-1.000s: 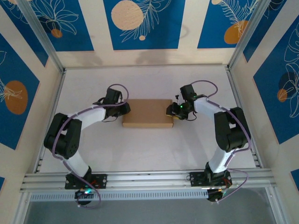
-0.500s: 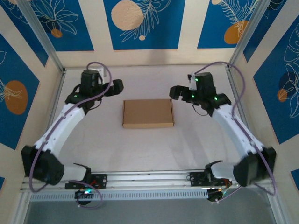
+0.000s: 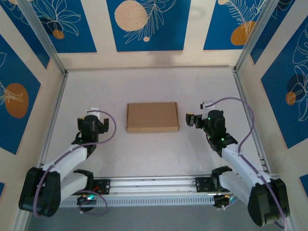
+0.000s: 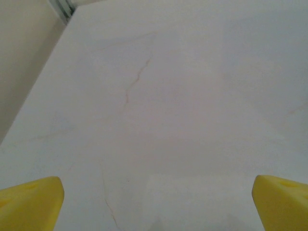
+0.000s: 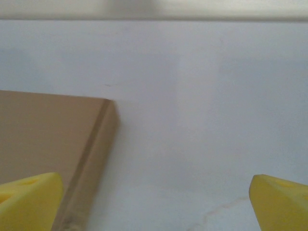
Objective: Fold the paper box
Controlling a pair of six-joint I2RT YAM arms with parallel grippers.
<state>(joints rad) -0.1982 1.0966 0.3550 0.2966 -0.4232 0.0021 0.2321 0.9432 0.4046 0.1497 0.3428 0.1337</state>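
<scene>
Low in the left of the overhead view, the left arm (image 3: 67, 156) holds the left jaws spread wide and empty over bare white surface (image 3: 154, 154). The paper box (image 3: 152, 117) lies flat at the centre of the frame, closed by the look of it, its long axis running left to right. The right jaws, also wide and empty, sit near its right short end, nearer than the left jaws. From the right wrist the box's corner lies ahead and to the left.
</scene>
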